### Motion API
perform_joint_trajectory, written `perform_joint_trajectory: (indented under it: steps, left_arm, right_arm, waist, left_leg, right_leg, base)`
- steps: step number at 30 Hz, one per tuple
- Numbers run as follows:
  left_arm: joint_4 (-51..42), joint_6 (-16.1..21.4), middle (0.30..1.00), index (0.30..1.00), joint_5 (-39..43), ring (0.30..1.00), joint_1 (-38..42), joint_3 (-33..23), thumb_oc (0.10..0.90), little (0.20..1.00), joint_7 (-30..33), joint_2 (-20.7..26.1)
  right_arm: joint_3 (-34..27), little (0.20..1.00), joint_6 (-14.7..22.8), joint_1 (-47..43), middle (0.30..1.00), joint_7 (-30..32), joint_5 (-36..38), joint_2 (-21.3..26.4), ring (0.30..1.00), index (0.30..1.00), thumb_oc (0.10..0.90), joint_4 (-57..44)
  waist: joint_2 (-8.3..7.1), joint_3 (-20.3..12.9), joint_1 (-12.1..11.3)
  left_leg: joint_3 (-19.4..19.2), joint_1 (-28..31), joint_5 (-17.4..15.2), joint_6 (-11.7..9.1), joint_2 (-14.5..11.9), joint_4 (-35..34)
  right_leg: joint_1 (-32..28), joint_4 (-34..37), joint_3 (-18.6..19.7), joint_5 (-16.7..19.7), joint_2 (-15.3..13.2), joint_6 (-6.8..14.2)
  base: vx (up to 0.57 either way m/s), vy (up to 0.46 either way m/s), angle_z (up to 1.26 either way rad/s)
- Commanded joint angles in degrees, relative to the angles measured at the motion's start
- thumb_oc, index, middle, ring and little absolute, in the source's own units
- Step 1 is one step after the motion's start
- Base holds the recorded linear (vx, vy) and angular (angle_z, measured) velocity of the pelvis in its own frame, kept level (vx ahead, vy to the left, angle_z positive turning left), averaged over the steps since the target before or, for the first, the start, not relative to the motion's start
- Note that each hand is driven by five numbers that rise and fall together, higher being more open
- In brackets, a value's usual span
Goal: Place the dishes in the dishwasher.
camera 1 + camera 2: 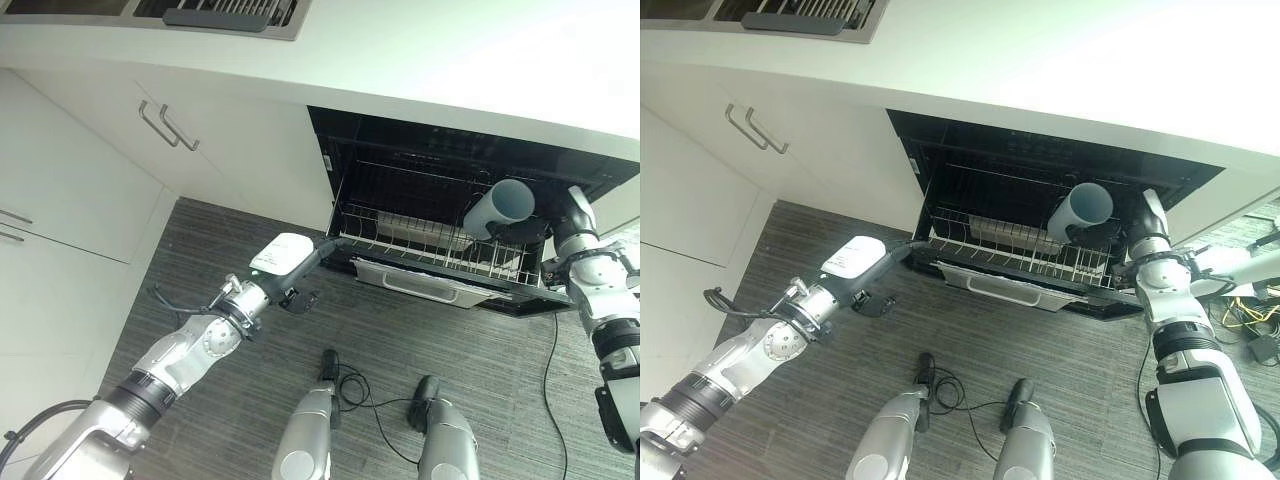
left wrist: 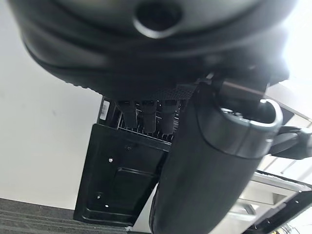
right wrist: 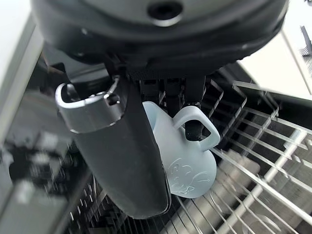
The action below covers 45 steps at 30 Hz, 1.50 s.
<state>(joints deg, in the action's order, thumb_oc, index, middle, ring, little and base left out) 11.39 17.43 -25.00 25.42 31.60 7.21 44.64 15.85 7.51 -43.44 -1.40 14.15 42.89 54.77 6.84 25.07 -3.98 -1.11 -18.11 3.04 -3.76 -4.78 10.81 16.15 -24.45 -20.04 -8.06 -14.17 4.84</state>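
Mug (image 1: 497, 208) hung over the dishwasher rack (image 1: 420, 248), pinched by the right hand (image 1: 524, 232).
Left hand (image 1: 312, 262) touched the rack's near corner, its grip unclear.

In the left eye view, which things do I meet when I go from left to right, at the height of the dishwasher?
Cabinet handles → left hand at the rack's corner → dishwasher rack → pale blue mug → right hand holding it.
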Motion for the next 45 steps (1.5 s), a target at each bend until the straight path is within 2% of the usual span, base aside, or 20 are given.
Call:
perform_joint_trajectory:
  steps: [1,19,21,22,24,28,29,39,42,43,44,45]
  left_arm:
    - [-2.5,3.7,0.9,0.9,2.2,0.9,4.2,-3.5,0.8,0.9,5.3,2.1]
    - [-1.0,5.4,0.9,0.9,-1.2,0.9,3.4,-2.9,0.8,0.9,8.2,-0.5]
    - [-1.0,5.5,0.9,0.9,-1.2,0.9,3.4,-2.8,0.8,0.9,8.4,-0.3]
    - [-0.8,6.1,0.9,0.9,-1.3,0.9,3.4,-2.7,0.8,0.9,8.5,0.0]
    - [-0.2,6.7,0.9,0.9,-1.6,0.9,3.6,-2.6,0.8,0.9,8.7,-0.1]
    - [0.5,7.5,0.9,0.9,-1.7,0.9,3.9,-2.0,0.8,0.9,9.0,0.5]
    - [0.6,7.8,0.9,0.9,-1.7,0.9,4.2,-1.9,0.8,0.9,9.3,0.8]
    - [0.8,8.5,0.9,0.9,-1.3,0.9,5.1,-2.2,0.8,0.9,8.0,1.4]
    - [0.9,8.5,0.9,0.9,-0.6,0.9,5.4,-2.3,0.8,0.9,7.5,1.7]
    - [1.1,8.6,0.9,0.9,-0.4,0.9,5.5,-2.3,0.8,0.9,7.4,1.8]
    - [1.2,8.7,0.9,0.9,-0.3,0.9,5.6,-2.4,0.8,0.9,7.3,1.8]
    - [1.2,8.6,0.9,0.9,-0.2,0.9,5.7,-2.4,0.8,0.9,7.2,1.8]
  right_arm:
    - [0.3,0.3,3.3,-3.4,0.3,-1.5,2.1,-1.2,0.3,0.3,0.4,-1.0]
    - [1.4,0.3,-0.8,0.5,0.3,-1.0,-0.3,-6.0,0.3,0.3,0.4,1.4]
    - [1.3,0.3,-1.4,1.2,0.3,-3.4,0.6,-6.3,0.3,0.3,0.4,2.5]
    - [1.1,0.3,-3.1,1.8,0.3,-10.5,1.6,-6.7,0.3,0.3,0.4,4.3]
    - [1.6,0.3,-3.8,2.7,0.3,-13.5,-0.4,-6.9,0.3,0.3,0.4,6.4]
    - [2.1,0.3,-4.1,4.0,0.3,-18.0,1.7,-6.4,0.3,0.3,0.4,9.4]
    - [2.0,0.3,-5.2,3.9,0.3,-20.2,1.1,-6.2,0.3,0.3,0.4,10.1]
    - [3.0,0.3,-10.0,2.9,0.3,-30.1,0.2,-6.2,0.3,0.3,0.4,12.2]
    - [3.4,0.3,-10.4,2.8,0.3,-30.0,-0.3,-6.0,0.3,0.3,0.4,12.0]
    - [3.5,0.444,-11.0,2.5,0.444,-30.3,-0.5,-6.0,0.444,0.444,0.496,12.1]
    - [3.4,0.9,-10.8,2.7,0.9,-29.8,-0.8,-6.0,0.9,0.9,0.8,12.4]
    - [3.3,0.9,-10.4,2.7,0.9,-29.1,-1.0,-5.9,0.9,0.9,0.8,12.5]
  waist:
    - [-1.29,-1.1,-0.7]
    - [-1.24,-0.6,-0.8]
    - [-1.28,-0.5,-0.8]
    - [-1.44,-0.3,-1.0]
    - [-1.64,-0.2,-1.2]
    - [-2.02,-0.1,-1.6]
    - [-2.07,0.0,-1.7]
    - [-2.43,-0.2,-2.3]
    - [-2.41,-0.1,-2.2]
    - [-2.4,-0.1,-2.3]
    - [-2.39,-0.1,-2.2]
    - [-2.38,-0.1,-2.2]
  left_leg:
    - [-4.3,-0.4,-11.0,0.8,0.1,6.4]
    - [-5.5,0.0,-11.1,0.9,-0.1,6.4]
    - [-5.6,0.0,-11.1,1.0,-0.2,6.4]
    - [-5.7,0.1,-11.2,1.0,-0.2,6.4]
    - [-5.7,0.0,-11.1,1.0,-0.3,6.4]
    - [-5.7,0.2,-11.2,1.0,-0.5,6.4]
    - [-5.7,0.1,-11.1,0.9,-0.5,6.4]
    - [-5.6,-0.1,-10.7,0.8,-0.5,6.4]
    - [-5.5,0.0,-10.5,0.7,-0.6,6.4]
    - [-5.4,0.0,-10.5,0.7,-0.6,6.4]
    - [-5.4,-0.1,-10.4,0.7,-0.6,6.4]
    - [-5.4,-0.1,-10.3,0.7,-0.6,6.4]
  right_leg:
    - [-2.4,7.3,5.9,1.1,1.4,3.9]
    - [-2.5,7.3,5.0,1.7,0.2,4.3]
    - [-2.5,7.3,5.1,1.8,0.0,4.4]
    - [-2.5,7.3,5.1,1.8,-0.1,4.5]
    - [-2.4,7.3,4.9,2.0,-0.1,4.6]
    - [-2.7,7.3,4.6,2.0,-0.4,4.9]
    - [-2.6,7.3,4.5,2.1,-0.5,5.0]
    - [-2.3,7.3,4.3,2.6,-0.9,5.4]
    - [-2.5,7.3,4.4,2.6,-0.7,5.2]
    - [-2.5,7.3,4.5,2.6,-0.7,5.2]
    - [-2.5,7.3,4.5,2.6,-0.6,5.2]
    - [-2.5,7.3,4.5,2.6,-0.6,5.2]
  base:
    - [0.0,0.0,0.0]
    - [0.0,0.0,0.0]
    - [-0.02,-0.004,0.0]
    - [-0.04,-0.015,-0.01]
    - [-0.02,-0.012,0.0]
    - [-0.02,-0.039,0.0]
    - [-0.03,-0.021,0.0]
    - [0.0,0.0,0.0]
    - [0.0,0.0,0.0]
    - [0.0,0.0,0.0]
    - [0.0,0.0,0.0]
    - [0.0,0.0,0.0]
